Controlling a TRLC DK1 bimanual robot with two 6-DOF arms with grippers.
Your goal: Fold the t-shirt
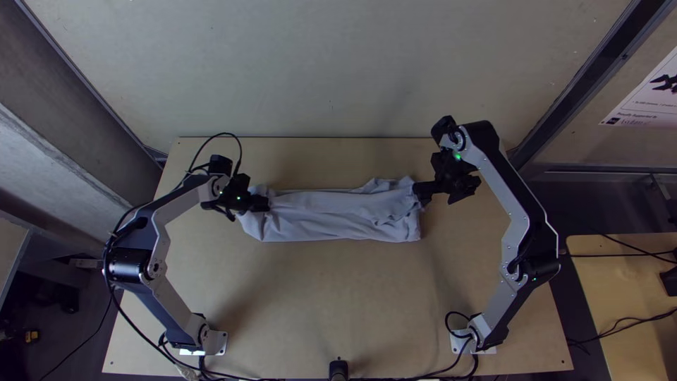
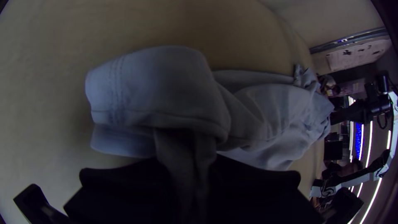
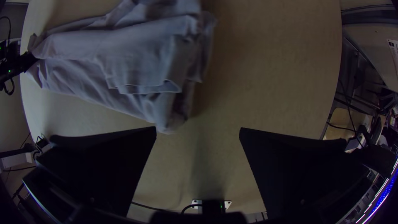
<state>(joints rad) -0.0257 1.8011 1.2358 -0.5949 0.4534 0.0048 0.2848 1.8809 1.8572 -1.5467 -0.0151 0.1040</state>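
my black left gripper (image 1: 265, 203) pinches the pale-grey cloth t-shirt (image 1: 338, 217), a long strip on the light wooden table (image 1: 317, 303); my black right gripper (image 3: 198, 129) gapes opposite: i'd catch every layer, then lift evenly!

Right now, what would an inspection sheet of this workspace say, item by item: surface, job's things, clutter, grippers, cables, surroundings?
Surface: light wooden table, shirt lying across it.
Job's things: shirt in a long, narrow strip, layered and rumpled at the end by the right gripper.
Clutter: small black device at the near edge, away from the shirt.
Left gripper: closed on the shirt's left end.
Right gripper: open, no cloth between its fingers.
Cables: black cable looping above the left arm; more by both arm bases and along the near edge.
Surroundings: printed sheet and a second wooden surface, both off to the right.
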